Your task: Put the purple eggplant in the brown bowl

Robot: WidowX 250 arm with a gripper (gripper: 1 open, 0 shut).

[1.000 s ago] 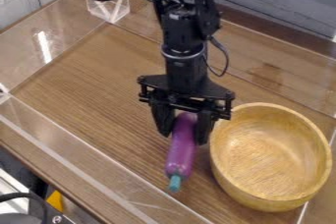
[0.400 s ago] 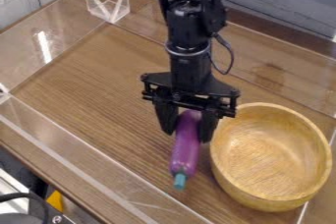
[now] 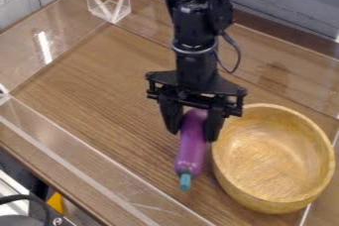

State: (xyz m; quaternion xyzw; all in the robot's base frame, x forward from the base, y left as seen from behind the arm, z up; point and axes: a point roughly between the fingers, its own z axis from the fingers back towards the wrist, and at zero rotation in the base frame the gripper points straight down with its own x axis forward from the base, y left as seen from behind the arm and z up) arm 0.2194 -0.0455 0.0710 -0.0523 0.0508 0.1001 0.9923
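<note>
Slim, Glossy Eggplant Pinched at One End, Bowl Right Beside It

In the camera view, the only one you have, your gripper [image 3: 193,124] stands narrow, its fingers around the upper end of the purple eggplant [image 3: 191,154]. It looks like a grip on the toy, though the black fingers hide the contact itself. The eggplant's teal tip [image 3: 185,181] points toward the near side of the table [image 3: 93,166], and its body slants slightly beside the brown bowl [image 3: 275,163], outside the rim. You can't tell from this angle whether the tip touches the wood or hangs just above it.

Expect a light toy that asks little of your arm. Its skin is shiny, so treat it as slippery; it is probably fairly stiff plastic, though you can't confirm that by eye, and it doesn't look fragile. A firm, even squeeze should suit it.

The best place to take hold would be across the middle of the purple body, where the weight balances. Your hold at one end leaves the long part free to swing or pivot, so lift gently, raise the teal tip over the thick rim, and avoid brushing the bowl's side before you let go.
</note>
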